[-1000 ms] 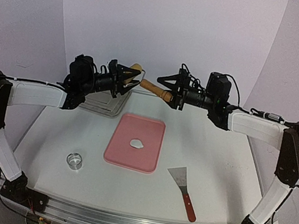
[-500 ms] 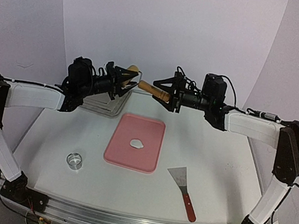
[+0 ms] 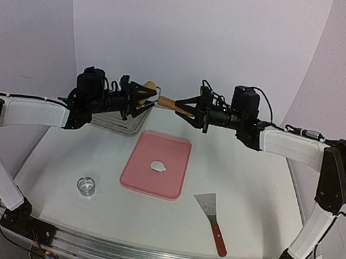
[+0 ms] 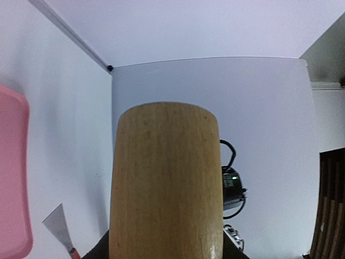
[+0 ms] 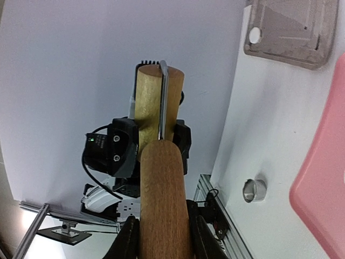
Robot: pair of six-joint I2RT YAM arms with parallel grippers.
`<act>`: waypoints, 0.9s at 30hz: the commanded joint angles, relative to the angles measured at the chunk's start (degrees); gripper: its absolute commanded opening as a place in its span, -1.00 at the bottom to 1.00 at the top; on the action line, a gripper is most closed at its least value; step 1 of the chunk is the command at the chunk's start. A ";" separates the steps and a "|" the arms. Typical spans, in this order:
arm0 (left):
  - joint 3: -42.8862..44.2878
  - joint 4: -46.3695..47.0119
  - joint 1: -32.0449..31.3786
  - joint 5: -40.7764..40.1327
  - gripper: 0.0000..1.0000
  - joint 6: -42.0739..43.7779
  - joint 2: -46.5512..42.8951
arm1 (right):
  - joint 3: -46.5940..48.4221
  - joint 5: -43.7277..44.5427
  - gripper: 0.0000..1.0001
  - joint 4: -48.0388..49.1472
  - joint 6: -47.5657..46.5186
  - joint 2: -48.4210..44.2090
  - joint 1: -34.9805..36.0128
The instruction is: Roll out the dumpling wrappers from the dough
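**Fig.** The right gripper (image 3: 188, 109), wider a moment earlier, had narrowed onto the handle of the short wooden roller. The left gripper (image 3: 140, 95) clasped the opposite end, with the roller level above the table's far side. Rolling with the right gripper alone could probably follow. The flat pink plastic tray (image 3: 135, 175) held one small white piece of dough (image 3: 158, 165), not yet rolled. The grey metal tray (image 5: 291, 32) showed nothing inside.
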 commanded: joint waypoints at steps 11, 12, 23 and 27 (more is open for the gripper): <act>9.13 -58.68 5.72 -4.34 0.73 36.13 -0.47 | 5.66 8.64 -1.00 -56.44 -23.59 -5.62 -4.08; 10.11 -61.63 5.72 -5.31 0.66 38.36 1.21 | 5.77 8.36 -1.00 -57.51 -24.16 -5.12 -4.10; 10.58 -62.95 4.68 -6.23 0.29 46.74 11.74 | 15.71 8.73 -1.00 -60.77 -27.45 5.39 -3.85; 13.93 -63.66 2.62 -8.38 0.20 48.53 16.12 | 18.86 8.92 -1.00 -61.97 -28.95 8.87 -3.78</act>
